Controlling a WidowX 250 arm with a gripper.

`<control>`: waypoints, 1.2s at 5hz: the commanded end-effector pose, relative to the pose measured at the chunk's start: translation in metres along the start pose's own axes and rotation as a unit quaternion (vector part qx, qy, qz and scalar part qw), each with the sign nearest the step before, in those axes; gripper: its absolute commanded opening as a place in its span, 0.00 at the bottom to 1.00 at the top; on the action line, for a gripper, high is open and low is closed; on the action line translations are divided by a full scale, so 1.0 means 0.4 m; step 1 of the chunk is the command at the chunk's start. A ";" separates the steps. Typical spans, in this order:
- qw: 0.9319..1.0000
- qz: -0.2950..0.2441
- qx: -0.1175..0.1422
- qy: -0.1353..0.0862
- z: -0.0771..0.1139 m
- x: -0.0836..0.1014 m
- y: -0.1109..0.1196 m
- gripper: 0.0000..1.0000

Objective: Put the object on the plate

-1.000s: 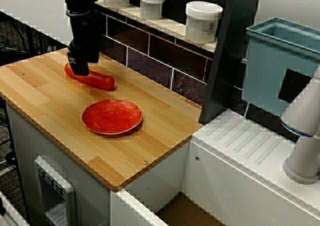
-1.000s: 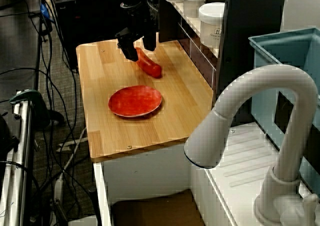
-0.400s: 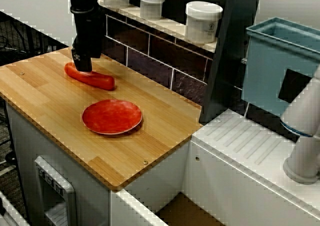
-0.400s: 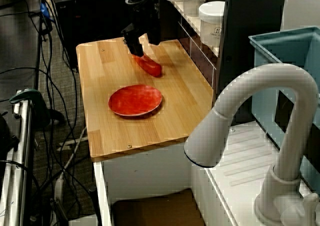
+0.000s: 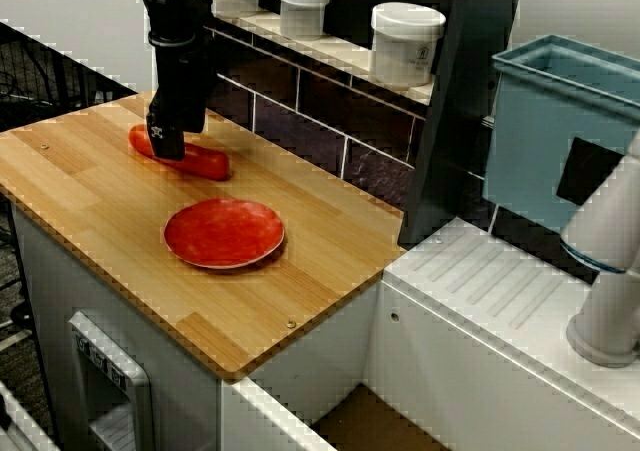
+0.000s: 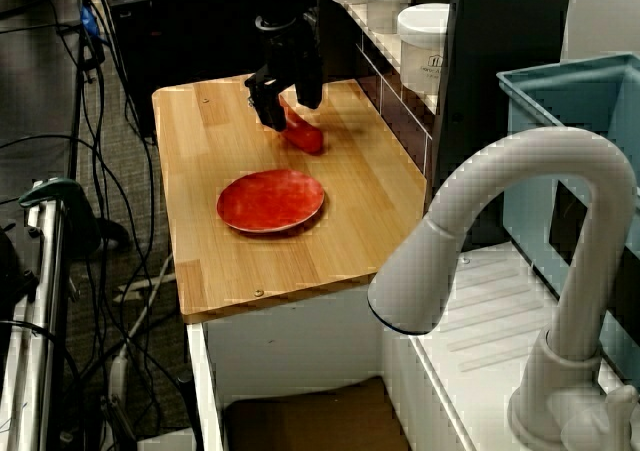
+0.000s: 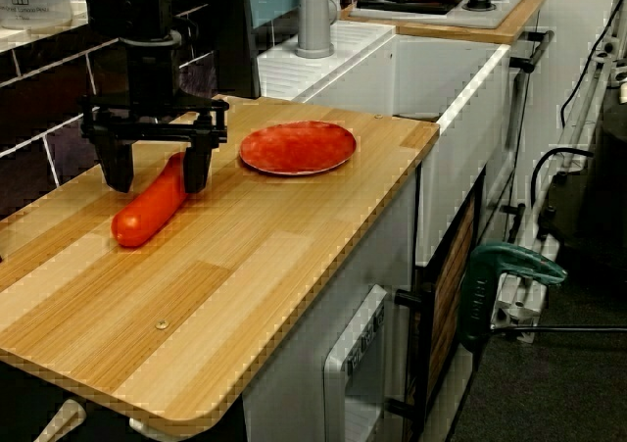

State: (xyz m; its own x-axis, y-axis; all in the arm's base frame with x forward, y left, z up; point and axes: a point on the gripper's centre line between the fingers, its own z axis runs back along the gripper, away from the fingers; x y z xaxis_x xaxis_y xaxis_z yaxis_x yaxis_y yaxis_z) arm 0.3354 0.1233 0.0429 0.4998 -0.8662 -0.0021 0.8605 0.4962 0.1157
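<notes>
In the view from the sink side, the pincer (image 5: pixel 166 149) points straight down over the left part of the sausage (image 5: pixel 192 158), which lies flat on the worktop (image 5: pixel 90 201). The black arm hides the fingers here, so I cannot tell their spread from this angle. The plate (image 5: pixel 224 233) sits on the worktop just near of the sausage, apart from it. White jars (image 5: pixel 405 43) stand on a ledge at the far wall.

In the view past the tap, the pincer (image 6: pixel 285 114) stands at the far end of the sausage (image 6: pixel 306 137). One finger shows on each side of it. The plate (image 6: pixel 271 201) lies nearer, clear of the sausage. The curved white tap (image 6: pixel 530 231) fills the near right.

In the view from the worktop's end, the pincer (image 7: pixel 155 172) is wide, its two fingers (image 7: pixel 118 168) straddling the sausage (image 7: pixel 150 203) with a gap showing on the left side. The sausage lies on the wood, angled from near left to far right. The plate (image 7: pixel 298 147) is to its right, near but not touching.
</notes>
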 end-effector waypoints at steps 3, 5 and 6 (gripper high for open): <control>1.000 0.011 -0.010 0.022 0.014 0.026 0.009 0.00; 0.999 -0.021 -0.023 -0.010 0.155 0.029 -0.073 0.00; 0.998 -0.060 -0.031 -0.017 0.188 0.070 -0.158 0.00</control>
State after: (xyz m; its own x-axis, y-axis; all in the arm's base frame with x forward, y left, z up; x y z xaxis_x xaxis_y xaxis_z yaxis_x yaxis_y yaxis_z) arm 0.2827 0.0660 0.0927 0.4061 -0.9137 0.0137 0.9138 0.4060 -0.0102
